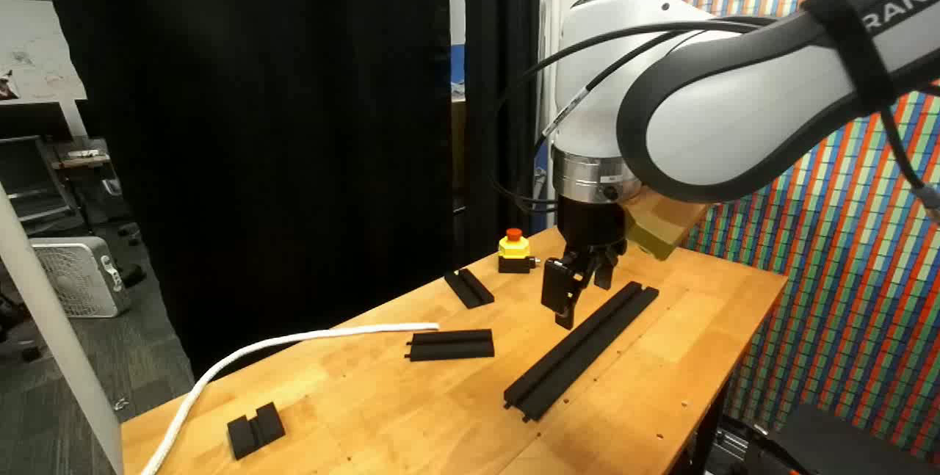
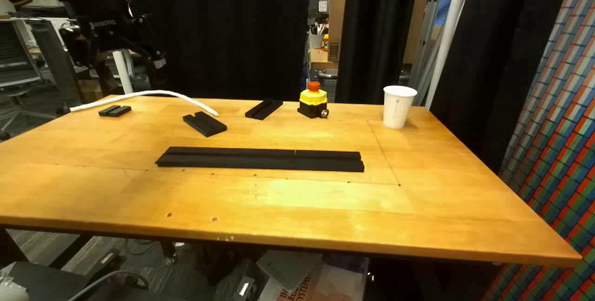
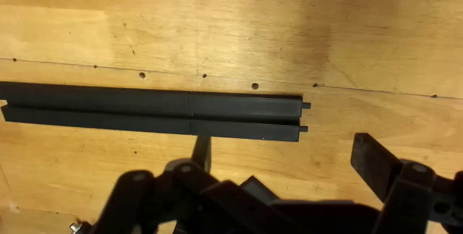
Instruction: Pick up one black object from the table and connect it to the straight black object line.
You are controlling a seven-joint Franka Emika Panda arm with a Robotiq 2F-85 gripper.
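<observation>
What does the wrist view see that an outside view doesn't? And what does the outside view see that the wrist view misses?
Only the wrist view: a clear seam across the long black rail.

Only in an exterior view: the white cable, the red button and the stubby black block.

Both: the rail, the wooden table and the jaws, which stand open and hold nothing.
</observation>
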